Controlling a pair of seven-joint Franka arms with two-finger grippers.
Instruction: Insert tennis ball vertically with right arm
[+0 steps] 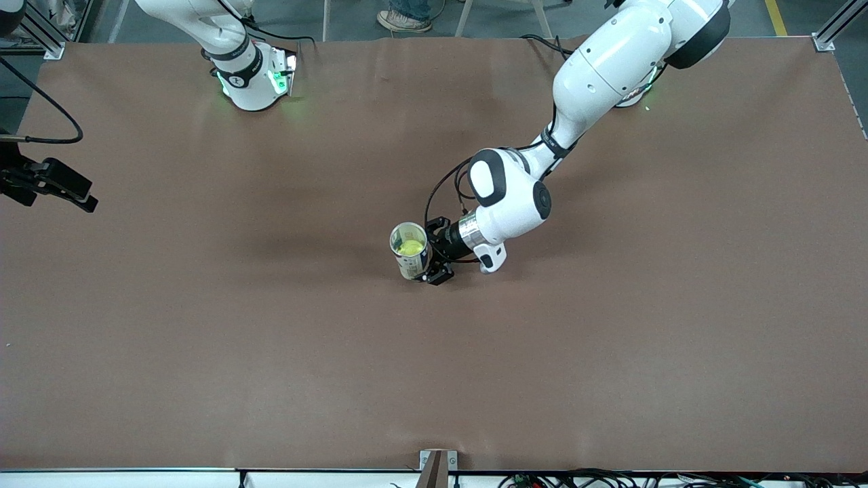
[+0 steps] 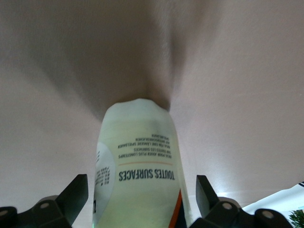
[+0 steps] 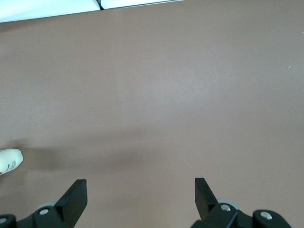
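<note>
One can (image 1: pixel 411 251) w/ one tennis ball (image 1: pixel 409 248) inside it, near the middle of the table (image 1: pixel 203 339). Can stands upright, open mouth up, yellow-green ball visible well below the rim in the front view. Can label carries printed text, seen close up in the left wrist view (image 2: pixel 140 166).

Two arms, two grippers. Left gripper (image 1: pixel 434 252) is low at the can, approaching from the left arm's end of the table, one finger (image 2: pixel 71 194) on each flank of the can body. Fingers look spread w/ a gap to the can wall on both sides in the left wrist view, so not pinching it.

Right gripper (image 1: pixel 51 184) is at the right arm's end of the table, well apart from the can; right arm is moving. Its fingers (image 3: pixel 73 197) are spread wide, nothing between them, only bare table below. A sliver of the can (image 3: pixel 9 160) shows at the edge of the right wrist view.
</note>
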